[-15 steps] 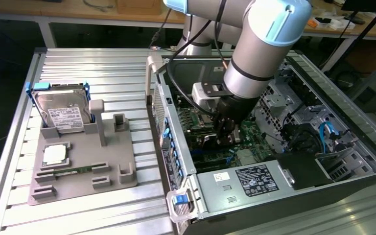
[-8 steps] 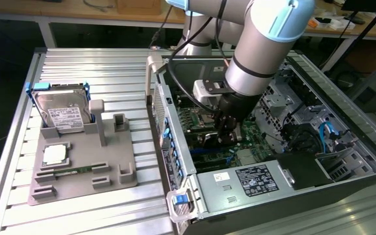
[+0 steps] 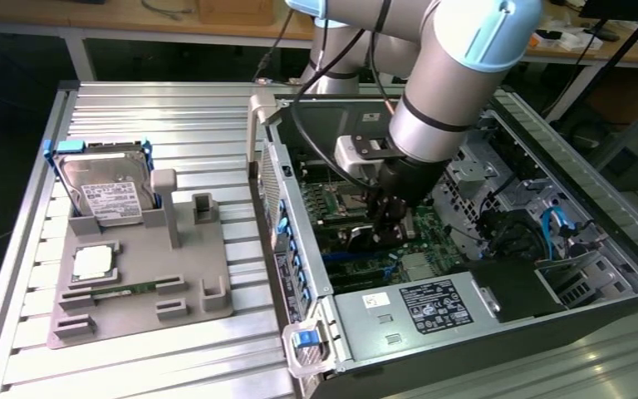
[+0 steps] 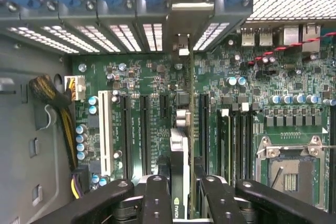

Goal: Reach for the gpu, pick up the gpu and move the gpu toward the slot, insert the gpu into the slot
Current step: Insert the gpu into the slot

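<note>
- Worktop (image 3: 130,366), slatted aluminium: near its left edge in the exterior view sits a grey fixture tray (image 3: 142,274).
- Hard drive (image 3: 106,195) (silver, white label) stands tilted at the tray's far end; a small square chip (image 3: 95,262) lies flat in a pocket nearer the front, and a green memory stick (image 3: 120,292) lies in a groove just below it.
- PC case (image 3: 296,249) lies open toward the worktop's right edge, with the power supply (image 3: 430,307) at the case's near corner.
- Arm comes down from the far edge into the case; gripper (image 3: 391,224) is low over the green motherboard (image 3: 347,208).
- Gripper (image 4: 178,203) jaws are pinching the gpu (image 4: 180,150) (card seen edge-on between the black fingers (image 4: 156,198)).
- Gpu stands upright, long edge running along the motherboard (image 4: 294,129), its far end reaching the rear bracket openings.
- Slot (image 4: 185,85): the card's lower edge lines up over it, between the neighbouring dark connector strips; can't tell whether it is seated or just above.
- White connector strip (image 4: 103,129) lies well off to one side; processor socket (image 4: 286,174) to the other.
</note>
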Available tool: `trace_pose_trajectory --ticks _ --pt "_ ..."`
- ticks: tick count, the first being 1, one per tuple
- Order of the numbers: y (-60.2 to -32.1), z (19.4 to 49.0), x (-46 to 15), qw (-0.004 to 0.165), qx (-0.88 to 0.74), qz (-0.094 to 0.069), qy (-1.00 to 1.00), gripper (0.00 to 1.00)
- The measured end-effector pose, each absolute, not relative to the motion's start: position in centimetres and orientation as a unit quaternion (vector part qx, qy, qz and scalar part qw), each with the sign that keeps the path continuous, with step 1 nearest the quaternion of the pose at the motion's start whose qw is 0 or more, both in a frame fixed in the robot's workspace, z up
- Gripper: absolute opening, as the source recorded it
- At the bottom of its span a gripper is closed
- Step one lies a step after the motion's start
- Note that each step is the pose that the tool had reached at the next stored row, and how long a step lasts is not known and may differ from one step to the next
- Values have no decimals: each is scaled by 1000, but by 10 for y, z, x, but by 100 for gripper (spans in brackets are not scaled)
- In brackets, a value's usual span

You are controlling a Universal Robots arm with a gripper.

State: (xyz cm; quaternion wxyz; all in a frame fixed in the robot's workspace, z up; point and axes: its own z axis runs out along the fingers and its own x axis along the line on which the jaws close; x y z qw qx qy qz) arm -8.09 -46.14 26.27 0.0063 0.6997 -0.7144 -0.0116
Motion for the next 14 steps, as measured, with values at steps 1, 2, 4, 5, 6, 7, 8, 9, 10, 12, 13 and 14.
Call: trace_pose_trajectory --ticks 1,2,4,5,6,7,8,9,10,12,13,14 --pt "-461 263 -80 6 700 -12 -714 27" --pt "-461 263 -79 6 700 -12 -714 27" --pt "-461 263 -79 6 700 -12 -714 27" --pt "-461 263 -79 6 700 -12 -714 27" --pt "-461 263 -79 6 700 -12 -714 27" --pt "-461 263 -79 6 700 -12 -714 27" --pt "-461 263 -79 6 700 -12 -714 27" --pt "-461 263 -79 6 700 -12 -714 27" --pt "-460 263 -79 6 700 -12 -714 27" --pt "-460 263 -80 6 701 -12 -713 27" --pt "-460 263 -81 6 702 -12 -712 27" --pt "-459 263 -81 6 702 -12 -712 27"
